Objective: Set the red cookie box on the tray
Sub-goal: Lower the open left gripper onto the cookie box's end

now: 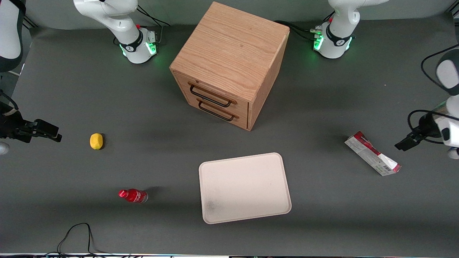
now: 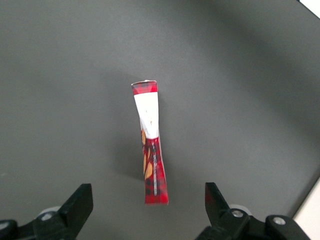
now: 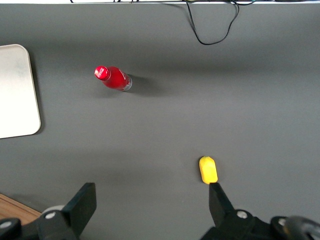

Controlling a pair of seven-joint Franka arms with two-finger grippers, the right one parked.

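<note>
From the front, the red cookie box [image 1: 372, 153] lies on a long narrow side on the grey table [image 1: 322, 107] toward the working arm's end, its long side running diagonally and its grey-white printed face with a barcode turned toward the front camera. The left arm's hand [image 1: 403, 144] hangs just beside the box, a little farther toward that same end of the table, and apart from it. The tray [image 1: 244, 187] rests near the middle of the table, close to the front camera and well apart from the box; nothing lies on it. A wooden drawer cabinet [image 1: 229, 64] with two dark handles stands farther from the camera than the tray, its drawers shut. Toward the parked arm's end sit a yellow lemon-like object [image 1: 96, 141] and a small red bottle [image 1: 133, 195]; the bottle is nearer the camera than the yellow object.

In the left wrist view the hand [image 2: 147, 207] is released, its two dark fingers [image 2: 77, 205] spread wide with the box [image 2: 151, 145] lying lengthwise on the table between them, touching neither. The box shows red plaid ends and a pale middle.

The right wrist view takes in the red bottle [image 3: 112, 78], the yellow object [image 3: 208, 170], a rounded corner of the tray [image 3: 17, 90], and a black cable [image 3: 212, 25] looping on the table.
</note>
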